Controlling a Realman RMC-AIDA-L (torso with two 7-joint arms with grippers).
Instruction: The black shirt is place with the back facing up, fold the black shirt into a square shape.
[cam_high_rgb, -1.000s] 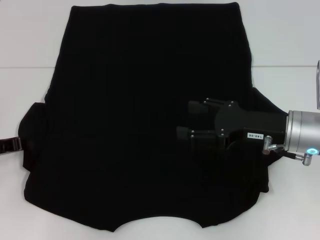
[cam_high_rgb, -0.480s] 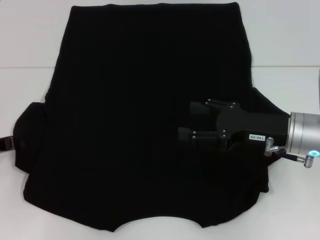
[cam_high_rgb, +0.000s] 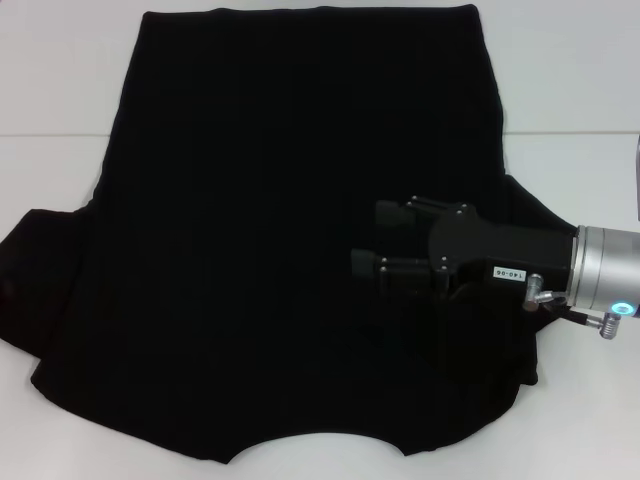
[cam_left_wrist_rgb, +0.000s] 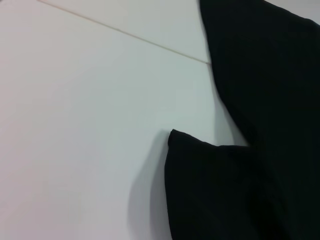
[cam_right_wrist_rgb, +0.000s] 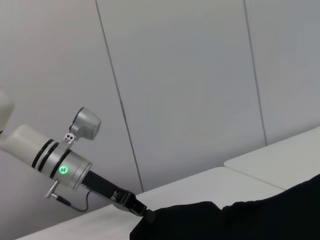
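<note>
On the white table (cam_high_rgb: 560, 70) the black shirt (cam_high_rgb: 290, 220) lies spread flat, with no completed fold visible; folding largely remains. Right gripper (cam_high_rgb: 365, 240) hovers over its right half, fingers apart, holding nothing. Left gripper (cam_right_wrist_rgb: 137, 209) touches the left sleeve edge; its jaws are shut.

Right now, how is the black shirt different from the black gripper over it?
The soft matte-black fabric shirt is far bigger and lies flat; the hard right gripper is small, with a silver wrist, fingers open. Both are black. The left gripper is by the shirt's sleeve.
</note>
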